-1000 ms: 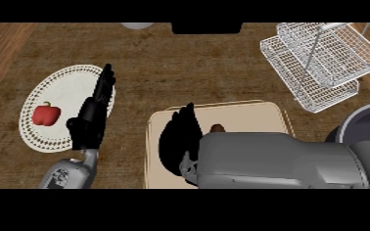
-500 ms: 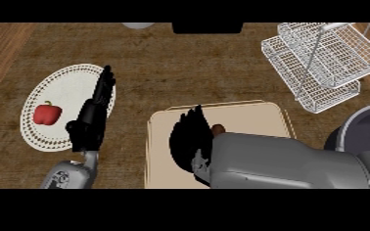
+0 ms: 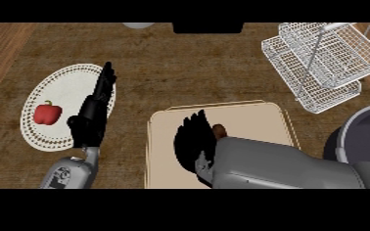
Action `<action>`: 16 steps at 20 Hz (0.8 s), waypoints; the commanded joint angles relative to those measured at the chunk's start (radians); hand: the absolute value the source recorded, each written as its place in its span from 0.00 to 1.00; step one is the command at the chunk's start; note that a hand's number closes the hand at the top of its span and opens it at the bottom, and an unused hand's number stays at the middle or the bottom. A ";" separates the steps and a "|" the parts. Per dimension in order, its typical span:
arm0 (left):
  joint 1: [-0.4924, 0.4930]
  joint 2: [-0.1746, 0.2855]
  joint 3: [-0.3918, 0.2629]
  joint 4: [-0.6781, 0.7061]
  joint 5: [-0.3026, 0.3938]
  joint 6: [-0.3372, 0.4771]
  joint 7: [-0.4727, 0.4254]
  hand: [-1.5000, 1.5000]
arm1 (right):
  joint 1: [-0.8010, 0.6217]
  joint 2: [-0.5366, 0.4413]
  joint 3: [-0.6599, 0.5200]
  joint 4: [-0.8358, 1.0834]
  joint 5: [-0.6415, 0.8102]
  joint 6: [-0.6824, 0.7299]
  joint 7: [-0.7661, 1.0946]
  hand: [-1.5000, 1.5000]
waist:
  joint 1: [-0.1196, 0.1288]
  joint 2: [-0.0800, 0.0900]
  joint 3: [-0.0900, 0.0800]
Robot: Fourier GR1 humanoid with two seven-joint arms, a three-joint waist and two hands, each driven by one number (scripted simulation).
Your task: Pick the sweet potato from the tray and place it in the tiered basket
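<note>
On the beige tray [image 3: 253, 117], my right hand [image 3: 191, 143] hangs palm down with its fingers extended, just left of the sweet potato [image 3: 218, 129]. Only a small brown end of the potato shows at the hand's right side; the rest is hidden. The white wire tiered basket [image 3: 318, 63] stands at the far right, well away from the hand. Left of the tray, my left hand [image 3: 95, 108] rests open with its fingers pointing up, beside the plate.
A white round plate [image 3: 69, 85] at the left carries a red bell pepper [image 3: 48, 113]. A grey round vessel [image 3: 350, 139] shows at the right edge below the basket. Bare wooden counter lies between the tray and the basket.
My right hand has moved right, towards the sweet potato, and its fingers have not closed around it. The left hand has not moved.
</note>
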 commanded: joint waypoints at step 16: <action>-0.034 -0.029 0.071 0.124 0.001 -0.069 -0.078 0.50 | 0.183 0.061 -0.096 0.106 0.273 0.099 -0.005 0.00 | -0.002 0.003 0.000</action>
